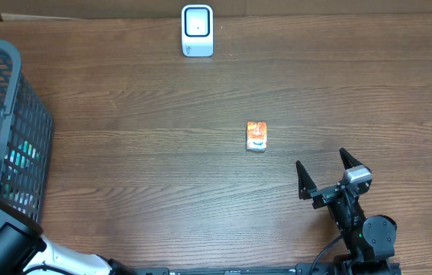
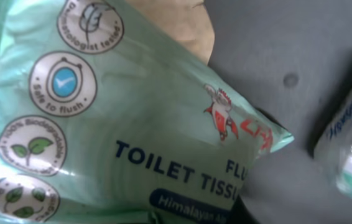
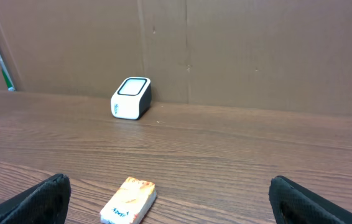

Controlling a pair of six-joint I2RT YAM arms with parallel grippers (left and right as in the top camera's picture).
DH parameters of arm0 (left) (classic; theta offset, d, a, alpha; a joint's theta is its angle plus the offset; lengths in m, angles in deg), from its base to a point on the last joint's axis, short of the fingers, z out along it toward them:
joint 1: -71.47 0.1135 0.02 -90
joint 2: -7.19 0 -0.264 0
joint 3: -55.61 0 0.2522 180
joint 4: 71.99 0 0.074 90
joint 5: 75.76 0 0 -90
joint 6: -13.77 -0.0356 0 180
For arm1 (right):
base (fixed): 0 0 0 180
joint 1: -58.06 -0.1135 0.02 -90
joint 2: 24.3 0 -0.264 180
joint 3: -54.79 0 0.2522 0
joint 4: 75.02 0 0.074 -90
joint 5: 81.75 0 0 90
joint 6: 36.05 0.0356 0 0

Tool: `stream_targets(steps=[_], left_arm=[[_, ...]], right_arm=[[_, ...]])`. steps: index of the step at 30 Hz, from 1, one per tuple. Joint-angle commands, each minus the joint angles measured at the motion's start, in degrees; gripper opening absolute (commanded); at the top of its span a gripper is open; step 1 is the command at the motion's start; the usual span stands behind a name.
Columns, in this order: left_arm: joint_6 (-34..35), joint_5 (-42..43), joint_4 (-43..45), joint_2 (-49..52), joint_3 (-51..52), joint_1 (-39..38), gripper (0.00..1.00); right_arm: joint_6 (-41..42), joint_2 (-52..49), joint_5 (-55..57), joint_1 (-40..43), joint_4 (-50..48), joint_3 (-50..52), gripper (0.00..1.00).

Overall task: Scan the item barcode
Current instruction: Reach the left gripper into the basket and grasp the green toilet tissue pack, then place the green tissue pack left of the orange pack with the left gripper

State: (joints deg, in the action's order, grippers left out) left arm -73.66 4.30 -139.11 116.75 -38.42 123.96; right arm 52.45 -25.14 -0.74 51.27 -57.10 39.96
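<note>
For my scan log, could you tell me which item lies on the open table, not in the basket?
The small orange packet, alone on the table; the green tissue pack sits inside the basket.

Scanner [image 1: 197,30] behind the box [image 1: 256,136] on the table [image 1: 140,168], basket [image 1: 29,114] at left.

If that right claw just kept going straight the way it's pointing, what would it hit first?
Probably the cardboard wall; the small orange packet, just left of centre ahead of the right gripper; it might slip past toward the cardboard wall.
</note>
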Motion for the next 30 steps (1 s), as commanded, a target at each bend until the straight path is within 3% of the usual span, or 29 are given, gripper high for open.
stream_targets(steps=[1, 9, 18, 23, 30], left_arm=[[0.79, -0.98, -3.52, 0.94, -5.38, -0.07, 0.04], [5.42, 2.23, -18.64, 0.90, -24.90, -1.62, 0.04], [8.41, 23.76, -32.46, 0.50, -55.17, -8.02, 0.04], [8.11, 31.34, -37.18, -2.38, -65.35, -15.69, 0.04], [-0.11, 31.61, -43.21, -5.22, -65.83, -35.04, 0.04]], right_arm=[[0.13, 0.68, -0.02, -0.22, -0.17, 0.59, 1.00], [0.13, 0.66, -0.02, -0.24, -0.17, 0.59, 1.00], [0.15, 0.66, -0.02, -0.24, -0.17, 0.59, 1.00], [0.13, 0.66, -0.02, -0.24, -0.17, 0.59, 1.00], [0.13, 0.66, -0.02, -0.24, -0.17, 0.59, 1.00]])
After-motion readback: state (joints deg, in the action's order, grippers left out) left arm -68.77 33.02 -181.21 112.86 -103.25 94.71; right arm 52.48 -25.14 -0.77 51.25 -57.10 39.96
